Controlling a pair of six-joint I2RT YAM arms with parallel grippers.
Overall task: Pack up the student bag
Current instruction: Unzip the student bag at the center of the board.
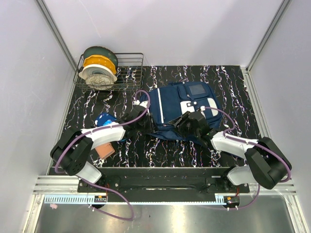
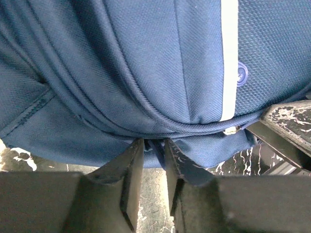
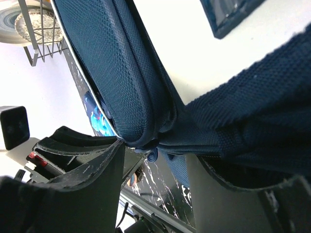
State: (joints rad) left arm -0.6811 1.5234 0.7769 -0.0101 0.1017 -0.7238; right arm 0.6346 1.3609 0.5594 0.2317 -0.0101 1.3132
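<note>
Pinching with the left gripper (image 2: 153, 148) on a thin navy tab at the lower hem of the student bag (image 2: 146, 63), its dark, scuffed fingers (image 2: 129, 170) standing almost together with only that strip between them. Hanging just above those tips: a bulging belly of finely woven fabric, showing one white stripe (image 2: 229, 53) and one small round blue button (image 2: 241, 74).

Straddling with the right gripper (image 3: 154, 151) the spot where a padded mesh edge is meeting a coarse webbing strap (image 3: 252, 111), jaws standing well apart, with one small round blue button between them. Not showing whether either finger is pressing on the cloth.

Seeing the bag from above, lying flat near the middle of the black, white-veined table (image 1: 233, 82), front pockets facing up. Meeting the left gripper at its left edge and the right gripper at its near right edge.

Sitting in the far left corner: one wire basket (image 1: 131, 73) holding four dishes (image 1: 99, 63), one dark green, one orange, one white, one speckled. Resting close by the left arm: one bright blue pouch (image 1: 103, 120) and one flat salmon-pink block (image 1: 103, 150).
</note>
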